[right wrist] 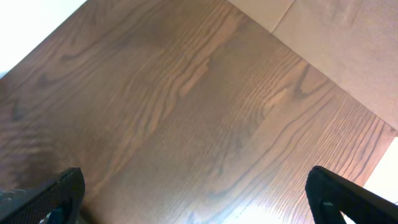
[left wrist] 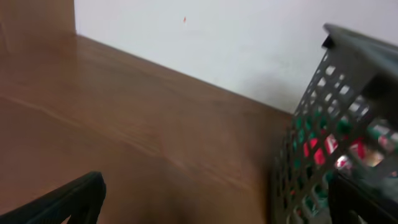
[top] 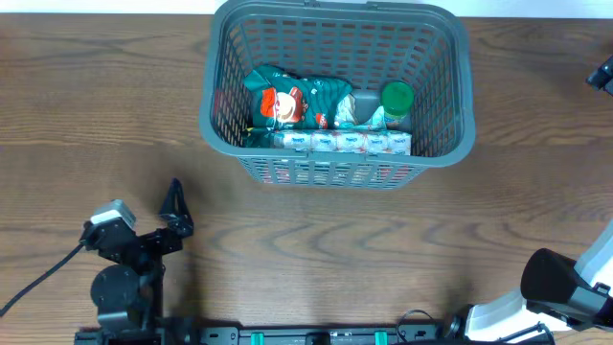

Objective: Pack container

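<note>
The container [top: 220, 57], a large dark grey lattice basket, stands at the back middle of the wooden table. Inside lie a green snack bag with a red figure [top: 287, 101], a green-capped bottle [top: 396, 99] and a row of white packs [top: 340, 142]. My left gripper [top: 177, 211] is open and empty near the front left, well apart from the basket. In the left wrist view [left wrist: 214, 199] the basket's wall [left wrist: 323, 124] shows at the right. My right gripper [right wrist: 196, 193] is open and empty over bare wood; only a dark tip [top: 601, 75] shows at the overhead view's right edge.
The left arm's base [top: 120, 287] sits at the front left, the right arm's base [top: 551, 278] at the front right. A white wall [left wrist: 217, 37] runs behind the table. A pale floor or board [right wrist: 348, 43] lies past the table edge.
</note>
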Controlling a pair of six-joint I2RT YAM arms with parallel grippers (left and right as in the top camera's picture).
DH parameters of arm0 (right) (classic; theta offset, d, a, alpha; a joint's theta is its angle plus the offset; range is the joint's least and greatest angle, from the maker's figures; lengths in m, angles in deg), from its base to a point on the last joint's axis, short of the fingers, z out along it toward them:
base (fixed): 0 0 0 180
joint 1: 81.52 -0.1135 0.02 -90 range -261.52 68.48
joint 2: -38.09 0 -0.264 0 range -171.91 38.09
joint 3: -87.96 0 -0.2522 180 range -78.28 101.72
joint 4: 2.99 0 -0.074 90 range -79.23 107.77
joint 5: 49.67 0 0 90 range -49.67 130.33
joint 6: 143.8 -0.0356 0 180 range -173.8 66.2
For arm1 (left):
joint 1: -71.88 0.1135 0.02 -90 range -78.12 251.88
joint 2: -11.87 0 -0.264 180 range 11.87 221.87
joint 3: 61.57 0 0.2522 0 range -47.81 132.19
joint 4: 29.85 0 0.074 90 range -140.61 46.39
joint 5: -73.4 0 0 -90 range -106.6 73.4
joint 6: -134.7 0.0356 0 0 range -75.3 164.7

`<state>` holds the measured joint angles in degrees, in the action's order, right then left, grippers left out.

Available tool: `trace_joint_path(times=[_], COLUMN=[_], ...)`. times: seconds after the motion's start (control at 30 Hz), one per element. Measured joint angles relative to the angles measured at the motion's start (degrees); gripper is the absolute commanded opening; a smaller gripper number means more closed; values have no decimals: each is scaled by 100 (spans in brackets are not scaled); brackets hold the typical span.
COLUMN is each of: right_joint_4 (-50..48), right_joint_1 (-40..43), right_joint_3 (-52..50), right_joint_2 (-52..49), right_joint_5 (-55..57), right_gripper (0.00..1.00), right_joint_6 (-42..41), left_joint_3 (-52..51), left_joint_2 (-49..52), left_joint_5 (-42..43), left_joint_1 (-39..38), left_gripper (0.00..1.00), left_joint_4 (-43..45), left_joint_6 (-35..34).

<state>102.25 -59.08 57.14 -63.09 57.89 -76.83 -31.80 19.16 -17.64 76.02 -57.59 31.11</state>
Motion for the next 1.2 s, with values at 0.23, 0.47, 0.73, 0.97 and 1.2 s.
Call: trace_joint_path(times=[0.23, 0.47, 0.73, 0.97, 1.2], right_joint_4=[0, 0, 2, 0, 0], right_joint_1=[0, 0, 0, 0, 0], right_joint_3=[0, 0, 0, 0, 0], right_joint_2=[0, 0, 0, 0, 0], right_joint_5=[0, 2, 0, 0, 0], right_gripper=[99, 99, 99, 99, 99], right_joint_6=[-2, 0, -2, -2, 0], left_joint_3=[-501, -710, -940, -1010, -1012], left_joint_2=[-354, -522, -553, -564, -656], left_joint_5=[107, 138, 382, 494, 516], left_joint_1=[0, 0, 0, 0, 0], left_gripper=[99, 98, 99, 99, 98], left_joint_4=[2, -2, -13, -2, -11], left_joint_6=[2, 0, 157, 369, 745])
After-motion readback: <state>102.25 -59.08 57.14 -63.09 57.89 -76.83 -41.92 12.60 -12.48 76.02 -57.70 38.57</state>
